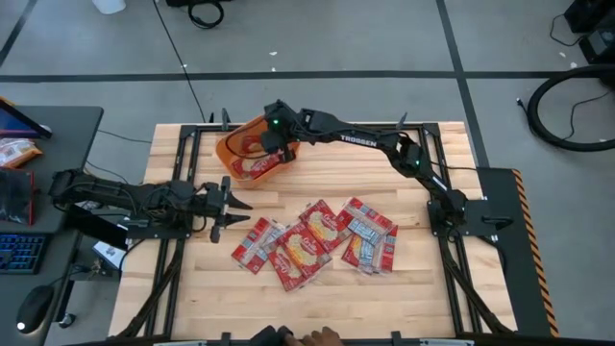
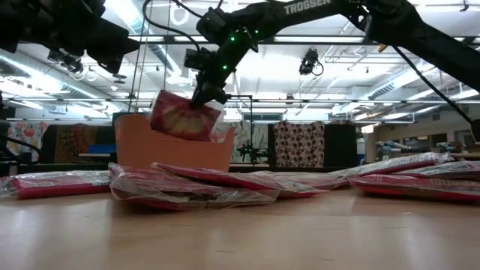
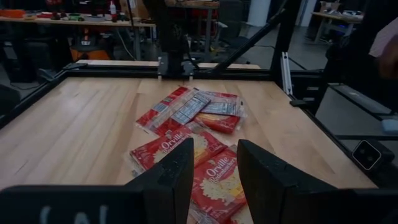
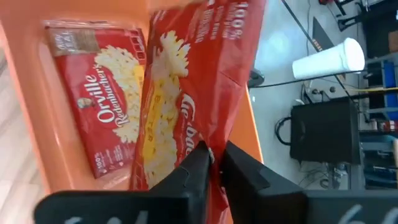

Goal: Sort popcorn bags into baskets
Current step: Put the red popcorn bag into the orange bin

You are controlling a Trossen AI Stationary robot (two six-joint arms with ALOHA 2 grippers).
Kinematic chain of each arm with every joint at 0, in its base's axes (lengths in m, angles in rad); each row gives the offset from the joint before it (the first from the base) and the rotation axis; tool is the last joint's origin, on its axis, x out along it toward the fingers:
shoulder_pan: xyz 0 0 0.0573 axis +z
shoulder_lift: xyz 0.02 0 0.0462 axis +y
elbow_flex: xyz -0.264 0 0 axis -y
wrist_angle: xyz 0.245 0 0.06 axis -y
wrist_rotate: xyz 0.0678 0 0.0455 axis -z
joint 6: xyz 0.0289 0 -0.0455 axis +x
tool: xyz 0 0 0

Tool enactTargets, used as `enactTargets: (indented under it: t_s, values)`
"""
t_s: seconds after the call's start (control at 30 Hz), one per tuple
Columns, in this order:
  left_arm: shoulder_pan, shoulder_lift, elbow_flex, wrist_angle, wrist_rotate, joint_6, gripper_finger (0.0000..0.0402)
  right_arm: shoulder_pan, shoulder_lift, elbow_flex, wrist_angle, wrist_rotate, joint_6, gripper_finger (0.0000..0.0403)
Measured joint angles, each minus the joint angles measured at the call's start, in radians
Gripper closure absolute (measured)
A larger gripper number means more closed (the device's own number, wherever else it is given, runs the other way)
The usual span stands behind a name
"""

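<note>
Several red popcorn bags (image 1: 317, 240) lie overlapping in a pile at the table's middle, also seen in the low view (image 2: 225, 184) and ahead of the left fingers (image 3: 186, 134). The orange basket (image 1: 231, 144) stands near the far edge, with one bag (image 4: 99, 118) lying flat inside. My right gripper (image 1: 279, 142) is over the basket, shut on another bag (image 2: 184, 116). My left gripper (image 1: 235, 204) waits open at the table's left, just left of the pile (image 3: 214, 168). My right gripper (image 4: 214, 158) pinches a popcorn bag between its two fingers at one edge (image 4: 208, 134). The fingers come from above, pointing down (image 2: 206, 94). The bag hangs tilted below them, lifted clear of the table, its lower edge about level with the basket's rim (image 2: 172, 142).
A black metal frame (image 1: 452, 173) runs around the wooden table. A side desk with a keyboard (image 1: 19, 252) and mouse stands off the left edge. A person's hand (image 1: 322, 336) shows at the near edge. Bare wood lies between the pile and the basket.
</note>
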Motion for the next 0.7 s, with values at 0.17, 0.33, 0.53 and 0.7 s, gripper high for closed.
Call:
enactTargets:
  t_s: [0.17, 0.33, 0.53, 0.7]
  values:
    - [0.000, 0.000, 0.000, 0.000, 0.000, -0.002, 0.0273, 0.000, 0.000, 0.000, 0.004, 0.036, 0.037, 0.0301]
    - [0.000, 0.000, 0.000, 0.000, 0.000, -0.014, 0.0273, 0.000, -0.006, 0.000, 0.005, 0.194, 0.176, 0.0256]
    - [0.000, 0.000, 0.000, 0.000, -0.014, -0.017, 0.0273, 0.050, -0.026, 0.000, -0.122, 0.199, 0.288, 0.0234]
    - [0.000, 0.000, 0.000, -0.014, -0.054, -0.017, 0.0273, 0.122, -0.028, 0.000, -0.189, 0.187, 0.338, 0.0233]
